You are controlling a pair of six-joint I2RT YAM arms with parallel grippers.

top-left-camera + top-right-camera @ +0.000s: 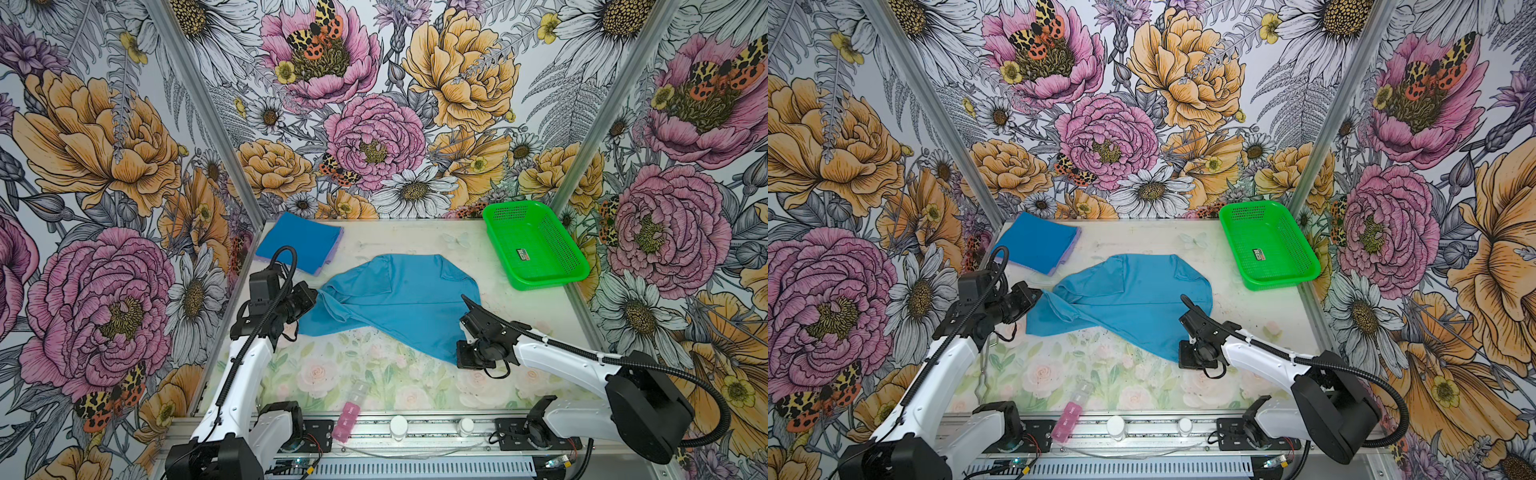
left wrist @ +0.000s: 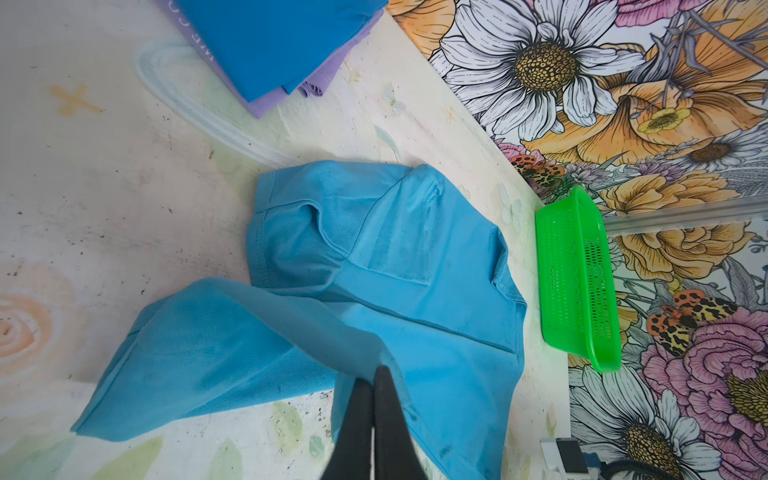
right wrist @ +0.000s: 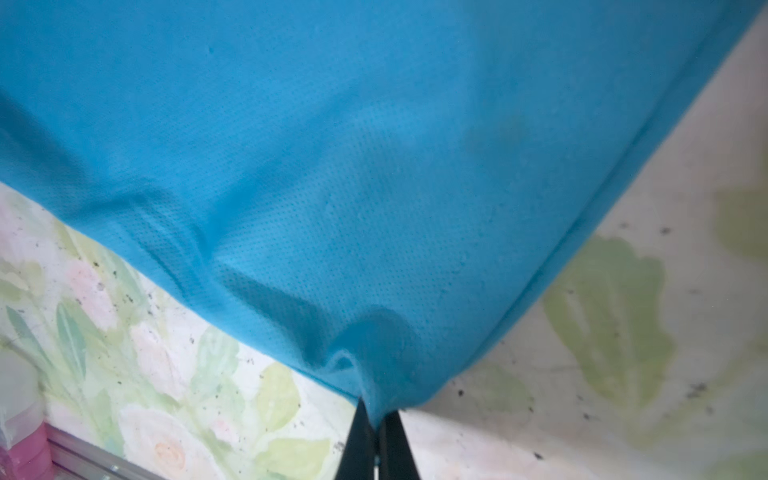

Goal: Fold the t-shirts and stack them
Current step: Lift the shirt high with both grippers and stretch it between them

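Observation:
A teal-blue t-shirt [image 1: 399, 299] [image 1: 1125, 299] lies rumpled and unfolded in the middle of the table. My left gripper [image 2: 376, 374] is shut on a fold at its left edge [image 1: 316, 294], and cloth drapes over the fingertips. My right gripper [image 3: 376, 415] is shut on the shirt's near right corner [image 1: 457, 360], which bunches into the jaws. At the back left sits a folded stack: a deeper blue t-shirt [image 1: 299, 247] [image 2: 274, 41] on top of a lavender one [image 2: 266, 106].
An empty green mesh basket [image 1: 536, 245] [image 2: 577, 274] stands at the back right, close to the wall post. A pink pill box [image 1: 345, 422] and two white bottles [image 1: 398, 426] rest on the front rail. Flowered walls close in on three sides.

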